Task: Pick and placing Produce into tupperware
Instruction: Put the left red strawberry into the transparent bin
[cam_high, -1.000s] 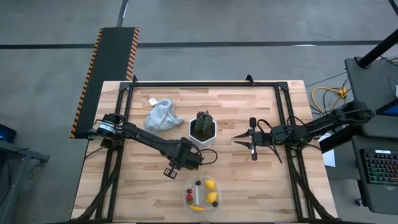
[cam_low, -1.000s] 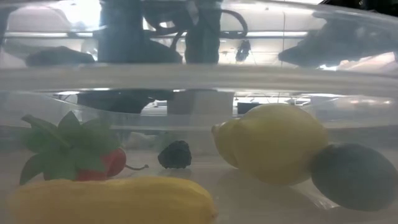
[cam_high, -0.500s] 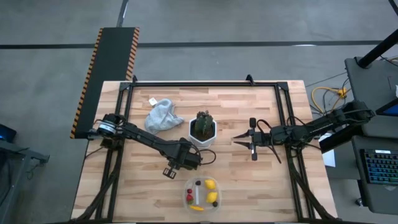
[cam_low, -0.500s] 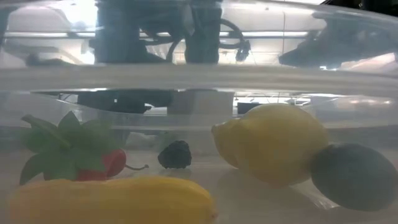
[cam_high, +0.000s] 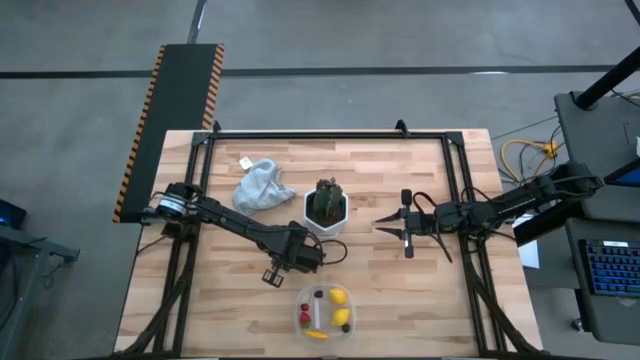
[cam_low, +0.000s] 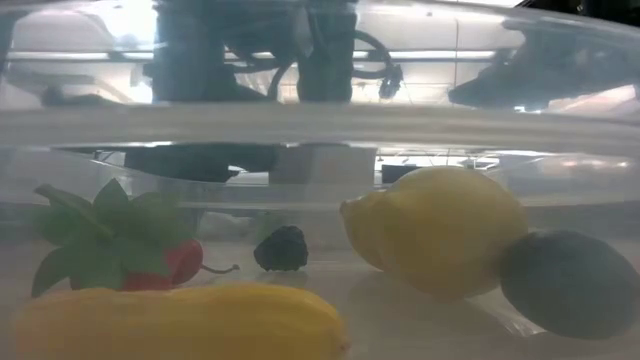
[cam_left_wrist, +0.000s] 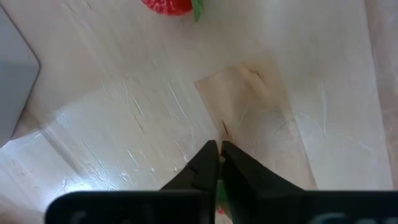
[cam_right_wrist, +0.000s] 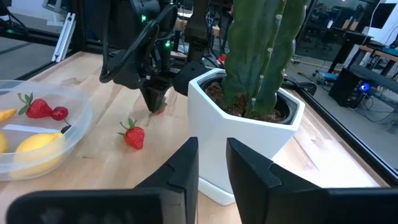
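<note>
Table top (cam_high: 380, 275): pale butcher-block wood, smooth, light sheen, fine scratches in the left wrist view. Tupperware (cam_high: 324, 311): clear glossy plastic, reflective wall. Lemon (cam_low: 437, 243): matt, slightly dimpled skin. Strawberry (cam_right_wrist: 133, 135): glossy red. Plant pot (cam_right_wrist: 244, 144): smooth white, satin finish. Cloth (cam_high: 260, 185): grey, crumpled fabric. Table frame (cam_high: 330, 134): black matt metal.
</note>
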